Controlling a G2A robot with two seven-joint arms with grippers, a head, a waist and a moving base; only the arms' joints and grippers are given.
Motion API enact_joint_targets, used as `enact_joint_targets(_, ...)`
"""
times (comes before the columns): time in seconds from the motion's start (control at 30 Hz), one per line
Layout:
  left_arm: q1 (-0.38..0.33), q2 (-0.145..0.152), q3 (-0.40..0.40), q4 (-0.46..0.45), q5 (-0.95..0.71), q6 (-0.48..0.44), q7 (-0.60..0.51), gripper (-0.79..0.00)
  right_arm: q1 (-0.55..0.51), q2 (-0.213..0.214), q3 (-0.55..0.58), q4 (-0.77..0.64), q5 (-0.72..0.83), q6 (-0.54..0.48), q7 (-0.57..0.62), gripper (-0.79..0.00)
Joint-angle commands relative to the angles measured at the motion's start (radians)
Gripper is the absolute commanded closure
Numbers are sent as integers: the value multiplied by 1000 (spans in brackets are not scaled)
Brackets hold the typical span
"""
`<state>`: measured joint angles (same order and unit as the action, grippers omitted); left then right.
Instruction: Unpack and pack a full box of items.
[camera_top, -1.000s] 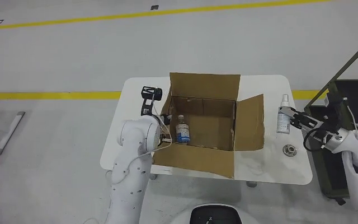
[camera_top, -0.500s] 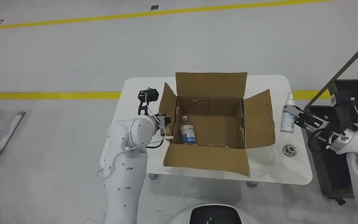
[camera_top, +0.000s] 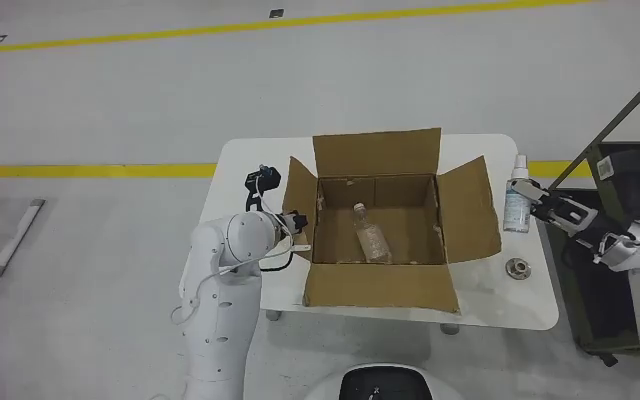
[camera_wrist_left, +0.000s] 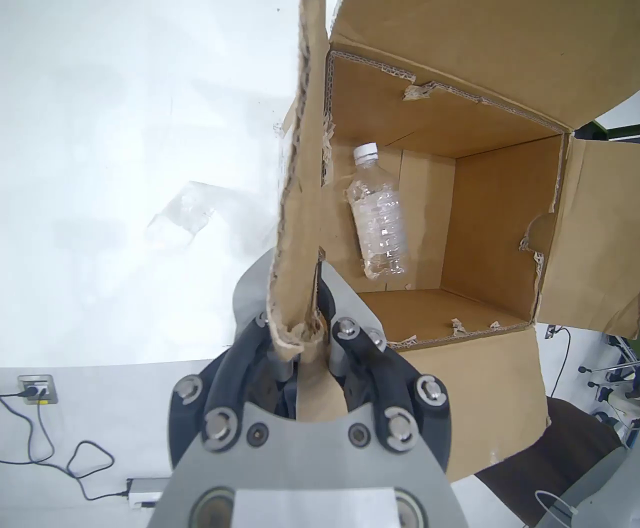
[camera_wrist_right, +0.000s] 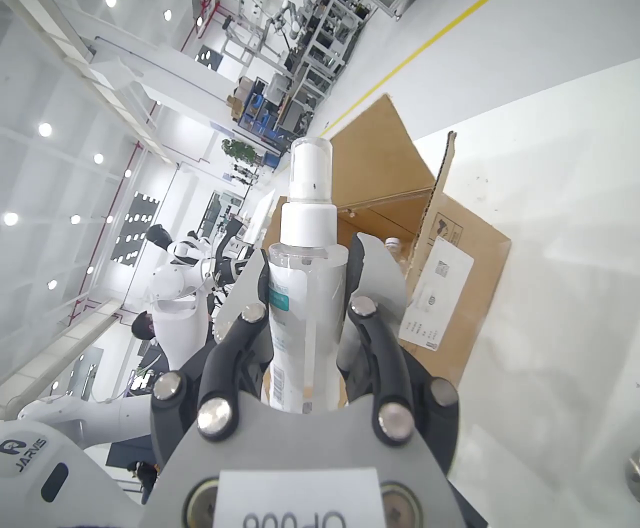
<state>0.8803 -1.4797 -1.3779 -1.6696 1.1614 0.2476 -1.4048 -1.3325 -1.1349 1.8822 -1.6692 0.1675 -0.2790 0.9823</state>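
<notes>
top / box: open cardboard box (camera_top: 380, 285) in the middle of the white table (camera_top: 250, 165), all four flaps folded outward.
top / plastic bottle: clear plastic bottle (camera_top: 371, 238) lies on its side on the box floor, roughly central, clear of the walls, cap toward the far wall.
top / left gripper: left gripper (camera_top: 298, 222) sits at the left flap (camera_top: 297, 185), gripping it toward the near end.
top / right gripper: right gripper (camera_top: 528, 190) near the table's right edge, clamped round a spray bottle (camera_top: 515, 200). The spray bottle is just beside the box's right flap, not touching it. Can't tell if its base meets the table.
top / extras: small round metal piece (camera_top: 517, 267) on the table, near the right gripper and apart from the box. Dark cart (camera_top: 600, 300) off the table's right side.
left wrist / left gripper: left gripper (camera_wrist_left: 295, 320) narrow, one finger each side of the left flap (camera_wrist_left: 295, 150), pinching its torn edge.
left wrist / box: box (camera_wrist_left: 495, 210) interior in view, paper scraps along the rims.
left wrist / plastic bottle: plastic bottle (camera_wrist_left: 377, 215) flat on the box floor, white cap, no label showing.
left wrist / floor: socket (camera_wrist_left: 37, 390) with a black cable (camera_wrist_left: 75, 465) beyond the table (camera_wrist_left: 125, 125).
right wrist / right gripper: right gripper (camera_wrist_right: 310, 265) closed on the spray bottle (camera_wrist_right: 306, 220), fingers against both sides of the clear body.
right wrist / spray bottle: white pump head under a clear cap, pointing away from the wrist.
right wrist / box: box (camera_wrist_right: 450, 240) behind the spray bottle, white label (camera_wrist_right: 440, 295) on the outer face of the flap.
</notes>
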Motion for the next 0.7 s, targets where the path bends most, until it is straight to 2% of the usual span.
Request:
enact_joint_targets(0.0, 0, 2, 3, 1, 7, -1, 2, -785, 6, 2, -15, -14, 7, 2, 9, 0)
enact_joint_targets(0.13, 3, 5, 5, 7, 3, 4, 5, -785, 27, 4, -57, -52, 19, 11, 7, 0)
enact_joint_targets(0.23, 5, 7, 9, 8, 13, 4, 20, -785, 52, 4, -115, -50, -28, 28, -17, 0)
enact_joint_targets(0.4, 15, 13, 8, 12, 48, 8, 37, -785, 106, 2, -216, 23, -90, 59, -58, 0)
enact_joint_targets(0.67, 30, 25, 13, -5, 191, 32, 10, -785, 173, 0, -307, 144, -156, 93, -105, 0)
